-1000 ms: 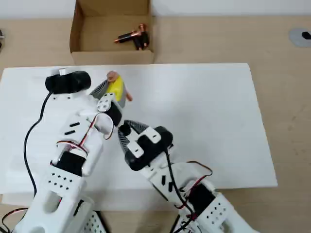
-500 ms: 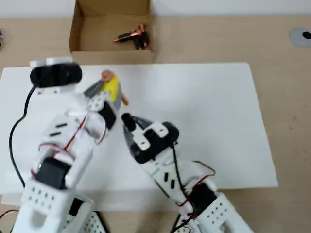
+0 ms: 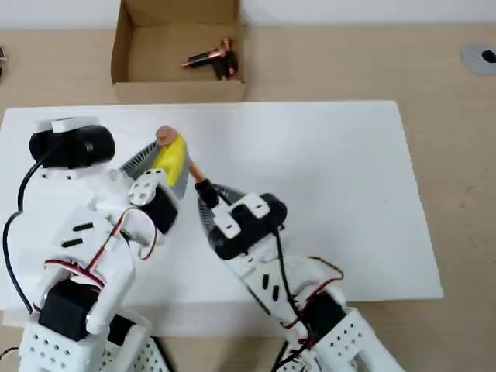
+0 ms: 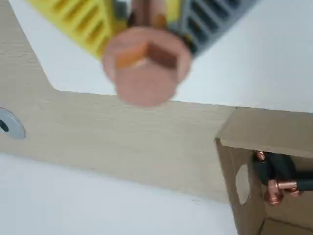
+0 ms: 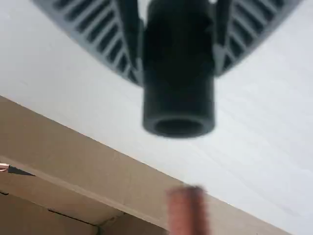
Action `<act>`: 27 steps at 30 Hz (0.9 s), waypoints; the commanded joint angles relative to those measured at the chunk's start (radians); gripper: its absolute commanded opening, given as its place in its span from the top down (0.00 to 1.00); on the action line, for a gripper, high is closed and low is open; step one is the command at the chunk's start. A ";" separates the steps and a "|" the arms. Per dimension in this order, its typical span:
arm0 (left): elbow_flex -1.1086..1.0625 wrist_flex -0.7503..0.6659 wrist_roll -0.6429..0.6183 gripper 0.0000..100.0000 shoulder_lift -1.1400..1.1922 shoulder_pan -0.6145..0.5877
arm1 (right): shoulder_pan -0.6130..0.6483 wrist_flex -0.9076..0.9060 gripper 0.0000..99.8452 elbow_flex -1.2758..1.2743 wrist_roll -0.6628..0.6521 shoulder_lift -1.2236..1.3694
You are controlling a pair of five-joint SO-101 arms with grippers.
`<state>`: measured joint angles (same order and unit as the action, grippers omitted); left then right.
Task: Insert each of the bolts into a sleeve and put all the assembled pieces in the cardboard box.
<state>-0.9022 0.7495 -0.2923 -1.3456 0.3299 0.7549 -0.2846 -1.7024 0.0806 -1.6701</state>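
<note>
My left gripper (image 3: 164, 152), with one yellow and one grey finger, is shut on a copper bolt (image 3: 194, 167); its head (image 4: 146, 63) sticks out at the fingertips and the shank points toward the right arm. My right gripper (image 3: 208, 192) is shut on a black sleeve (image 5: 179, 83) whose open end faces the bolt's tip (image 5: 187, 209). Tip and sleeve mouth sit close together over the white mat (image 3: 325, 186), a small gap between them. The cardboard box (image 3: 180, 91) stands beyond the mat and holds assembled bolt-and-sleeve pieces (image 3: 211, 58).
The white mat covers the wooden table (image 3: 449, 155). A grey round disc (image 3: 478, 58) lies on the table at the far right. The box has a round hole in one side panel.
The left arm has drawn back and swung left, carrying the bolt lower on the mat. The right gripper has shifted slightly forward, bringing the sleeve close to the bolt's tip.
</note>
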 commanded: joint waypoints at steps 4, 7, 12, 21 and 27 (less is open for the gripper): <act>0.026 0.074 -0.011 0.99 -0.019 0.014 | -0.015 0.020 0.99 0.007 0.005 -0.019; 0.023 0.095 -0.029 0.99 -0.019 0.015 | -0.015 0.020 0.99 0.007 0.005 -0.019; 0.018 0.091 -0.060 0.99 -0.019 0.014 | -0.015 0.020 0.99 0.007 0.003 -0.019; -0.104 -0.124 -0.052 0.99 -0.019 0.003 | -0.016 0.020 0.99 0.008 0.003 -0.019; -0.196 -0.218 0.018 0.99 -0.019 0.002 | -0.016 0.023 0.99 0.008 0.003 -0.019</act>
<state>-1.0863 0.5669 -0.2984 -1.3533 0.3345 0.7534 -0.2862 -1.7024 0.0806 -1.6686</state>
